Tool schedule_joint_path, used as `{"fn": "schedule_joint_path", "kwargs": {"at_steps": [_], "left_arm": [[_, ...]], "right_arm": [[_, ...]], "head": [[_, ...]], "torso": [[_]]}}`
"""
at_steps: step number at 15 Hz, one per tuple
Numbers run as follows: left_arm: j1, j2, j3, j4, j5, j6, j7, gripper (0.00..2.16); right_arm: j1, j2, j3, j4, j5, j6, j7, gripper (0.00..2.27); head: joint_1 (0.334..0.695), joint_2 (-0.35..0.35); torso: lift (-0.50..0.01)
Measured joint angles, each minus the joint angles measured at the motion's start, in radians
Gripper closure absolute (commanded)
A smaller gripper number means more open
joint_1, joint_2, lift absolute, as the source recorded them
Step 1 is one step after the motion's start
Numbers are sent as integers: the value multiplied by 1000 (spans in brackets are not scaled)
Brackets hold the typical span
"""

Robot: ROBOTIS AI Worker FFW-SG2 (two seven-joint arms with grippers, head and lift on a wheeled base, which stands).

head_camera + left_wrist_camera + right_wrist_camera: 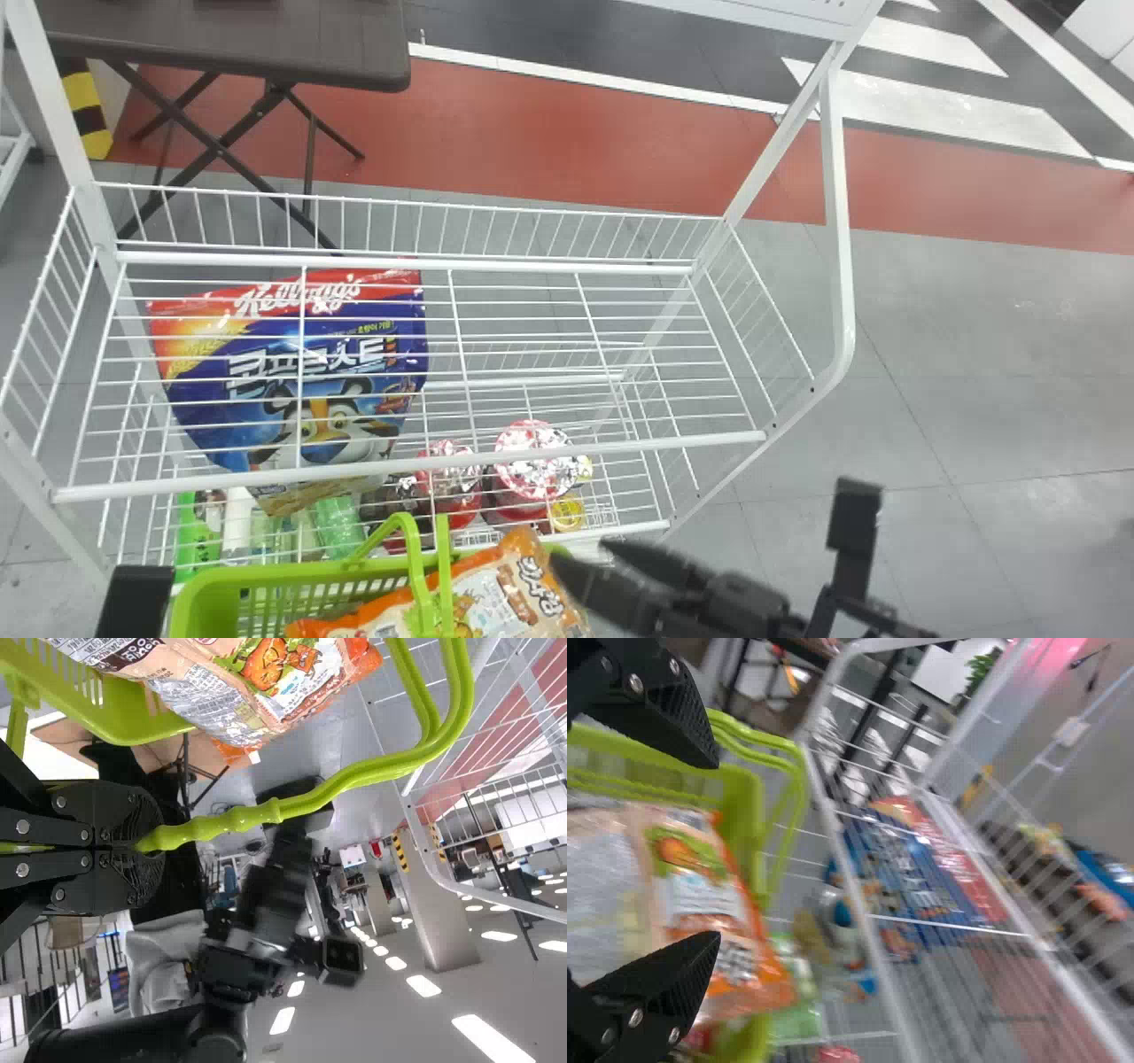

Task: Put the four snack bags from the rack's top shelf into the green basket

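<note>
Fingers (pixel 642 560) apart, the black two-fingered right gripper (pixel 589 556) comes in from the bottom right of the head view, pointing across at the bright-green plastic basket (pixel 283 571). The black two-fingered left gripper (pixel 137 602) sits at the bottom left, clamped on the basket's slim green handle (pixel 416 576). An orange-edged plastic snack bag (pixel 505 589) carries dark lettering on a pale label (with a food picture beside it); a large blue-and-red pouch (pixel 354 346), seen through the white wire rack (pixel 407 465), has big white lettering and a cartoon tiger. The snack bag lies tilted in the basket, just beside the right gripper's tips (I cannot tell if they touch), next to a blurred pale bag (pixel 598 886).
</note>
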Motion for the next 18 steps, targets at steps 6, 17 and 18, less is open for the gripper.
{"fn": "schedule_joint_path", "kwargs": {"at_steps": [6,17,18], "left_arm": [[3,-2,-4,5,0,-1,1,2145],[9,-2,1,9,0,-12,-10,2145],[9,-2,1,9,0,-12,-10,2145]], "right_arm": [[45,-2,256,-73,409,-647,-261,63],[48,-23,408,-22,551,-777,-388,63],[48,-24,406,-19,547,-782,-388,63]], "head": [[695,-350],[695,-350],[695,-350]], "torso": [[0],[0],[0]]}}
